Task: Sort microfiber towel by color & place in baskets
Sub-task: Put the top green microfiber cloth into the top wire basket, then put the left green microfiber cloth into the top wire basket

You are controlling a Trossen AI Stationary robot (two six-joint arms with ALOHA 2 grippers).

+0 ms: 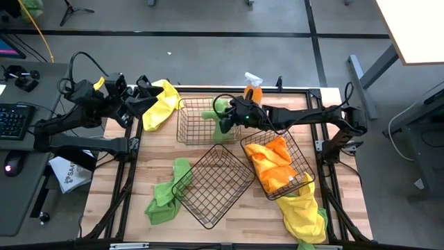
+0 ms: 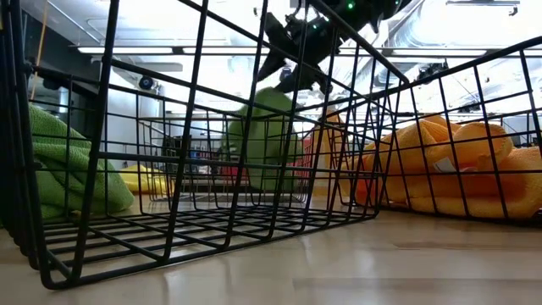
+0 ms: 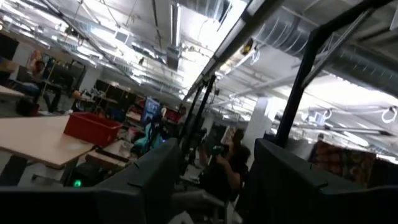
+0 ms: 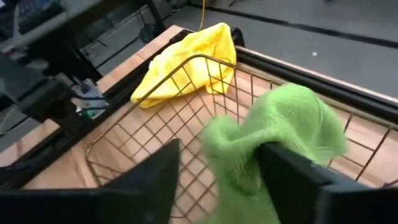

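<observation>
My right gripper [image 1: 223, 112] is over the far wire basket [image 1: 194, 125], letting go of a green towel [image 4: 273, 130] that hangs down inside the basket's right end, as the low view shows [image 2: 267, 135]. My left gripper [image 1: 144, 103] is open beside a yellow towel [image 1: 161, 103] lying at the table's far left corner; in its wrist view nothing shows between its fingers [image 3: 155, 180]. A second basket [image 1: 214, 184] stands turned near the middle. A third basket [image 1: 295, 142] holds orange towels [image 1: 270, 163]. My right gripper is parting its two fingers around the green towel's bunched upper fold [image 4: 239, 155], coming from above and slanting from the table's right. The towel hangs slack below the fingers into the far basket; whether its lower end touches the basket floor I cannot tell.
Another green towel [image 1: 165, 194] lies on the table left of the middle basket. A yellow towel [image 1: 305, 212] lies at the near right, next to the basket of orange towels. An orange spray bottle [image 1: 253, 89] stands at the far edge behind the right gripper.
</observation>
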